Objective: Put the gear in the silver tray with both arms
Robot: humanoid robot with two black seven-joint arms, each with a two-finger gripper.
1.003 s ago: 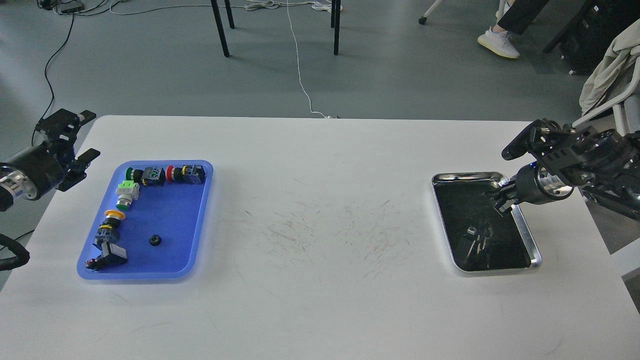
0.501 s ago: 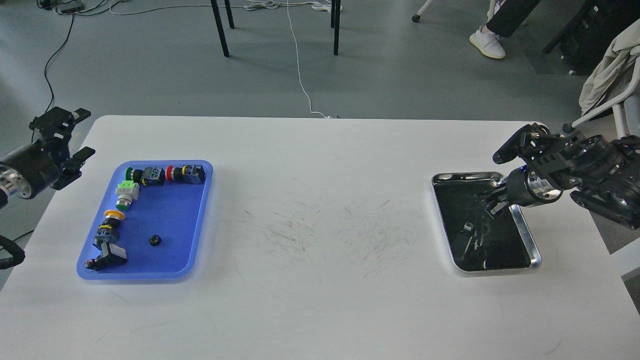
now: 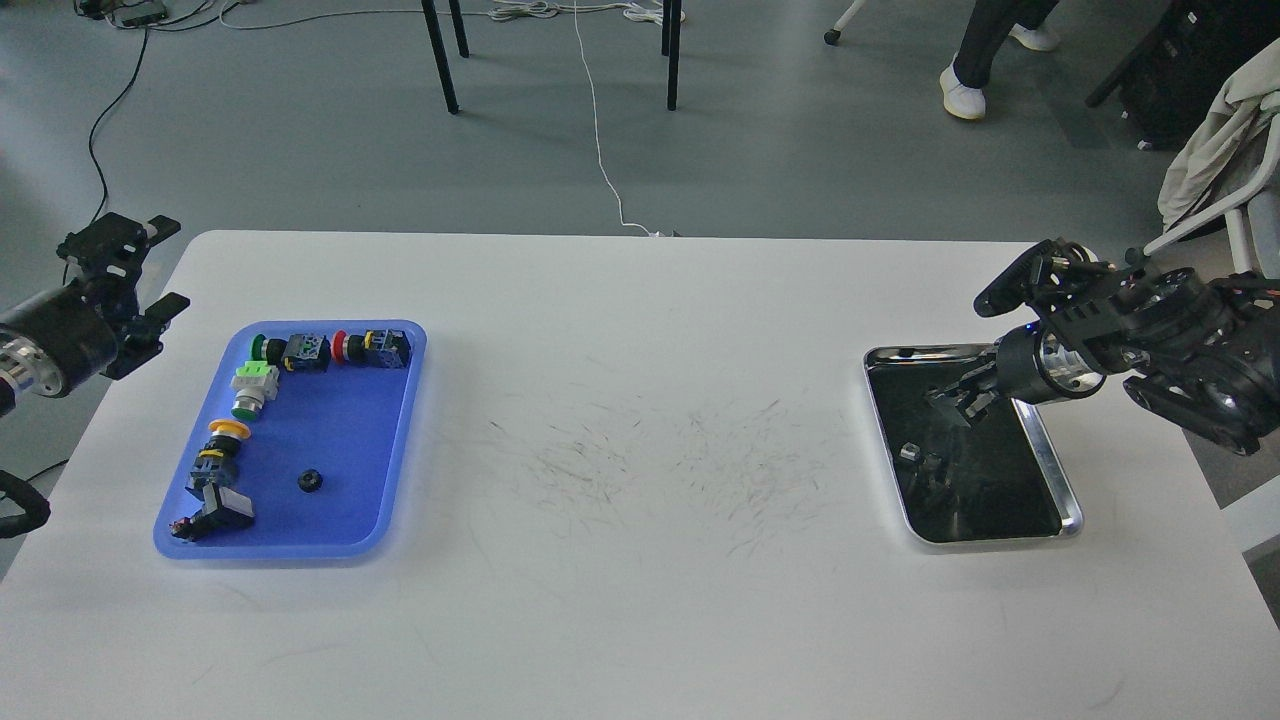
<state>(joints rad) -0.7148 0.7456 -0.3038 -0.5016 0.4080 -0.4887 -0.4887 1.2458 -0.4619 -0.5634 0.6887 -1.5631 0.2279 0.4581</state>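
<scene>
**Gear waiting in the blue tray, far from the silver one**

Small black gear (image 3: 310, 481) down at about 8 o'clock on the white table (image 3: 640, 620), lying flat on the bare floor of the blue tray (image 3: 400, 440). Nothing touching it. Probably left loose there so that fingers can come down around it.

Other parts in the same tray: push buttons (image 3: 330, 350) in a row along the far rim, more buttons (image 3: 222, 470) in a line down the left rim. Pushed to the edges, likely to keep the middle free for picking.

Silver tray (image 3: 1050, 460) over at 3 o'clock, well apart from the blue one. Dark shiny bottom, full of reflections. No gear to be seen in it.

Left gripper (image 3: 140, 265) at 9 o'clock, just off the table's left edge, beside the blue tray and not over it. Fingers spread apart, holding nothing. Close to the gear's side, so likely the one to pick.

Right gripper (image 3: 958, 398) hanging above the far part of the silver tray, pointing toward the middle of the table. Fingers small and dark against the dark tray: open or closed, cannot tell. Nothing plainly held.

Job looks not yet started: gear first to be picked, then carried across.
</scene>
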